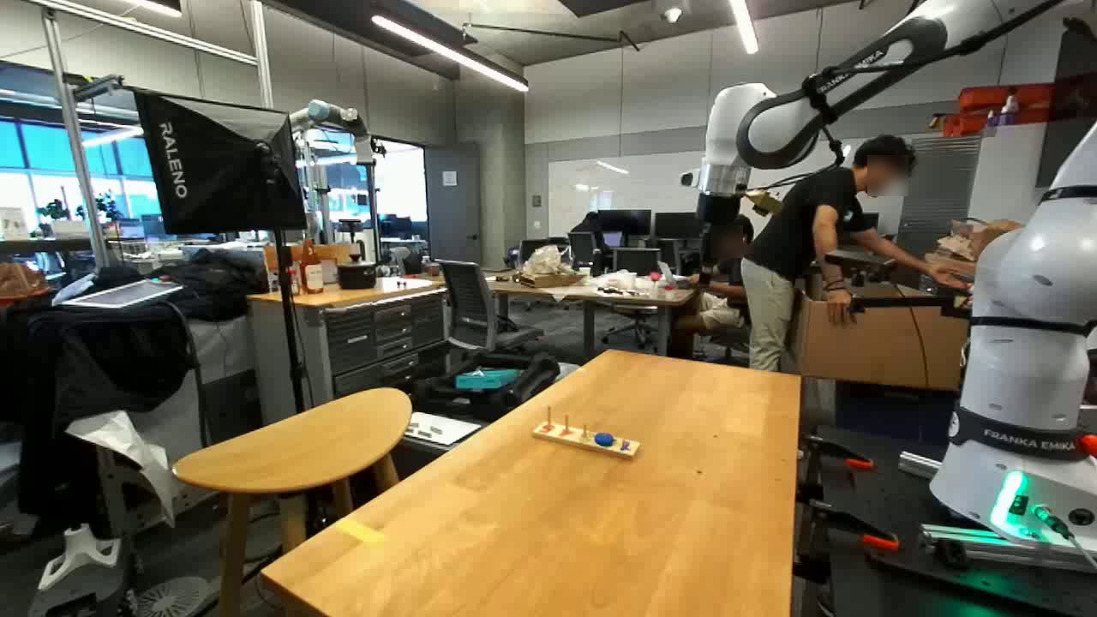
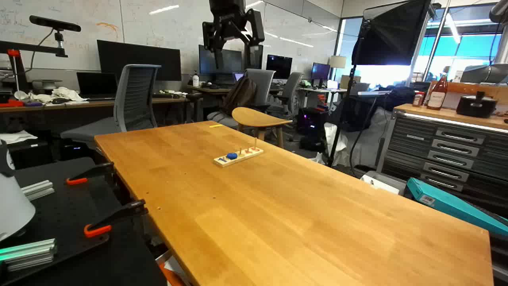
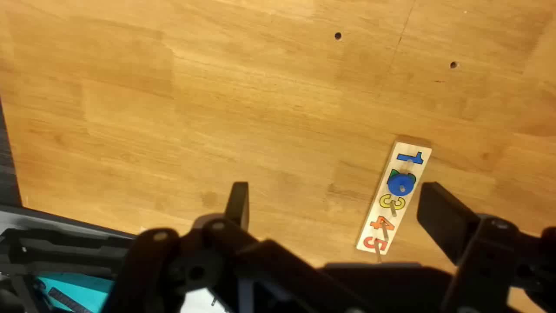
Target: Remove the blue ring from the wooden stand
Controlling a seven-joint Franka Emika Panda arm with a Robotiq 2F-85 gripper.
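The blue ring (image 3: 398, 182) sits on the peg at the number 2 of the wooden stand (image 3: 377, 210), with the peg tip poking through it. The stand is a pale strip with numbers 1 to 5 and upright pegs; the other pegs carry no ring. It lies flat on the table, and ring (image 1: 604, 440) (image 2: 231, 156) and stand (image 1: 584, 446) (image 2: 240, 159) show in both exterior views. My gripper (image 3: 335, 184) is open and empty, high above the table. In the wrist view the stand shows between the fingers, nearer the right one. The gripper (image 2: 233, 63) hangs with fingers down in an exterior view.
The long wooden table (image 1: 686, 514) bears the stand. A round-edged wooden stool (image 1: 300, 441) stands beside it. Orange-tipped clamps (image 2: 97, 230) grip the table edge near the robot base. A person (image 1: 806, 223) stands behind the table by a cardboard box (image 1: 883, 338).
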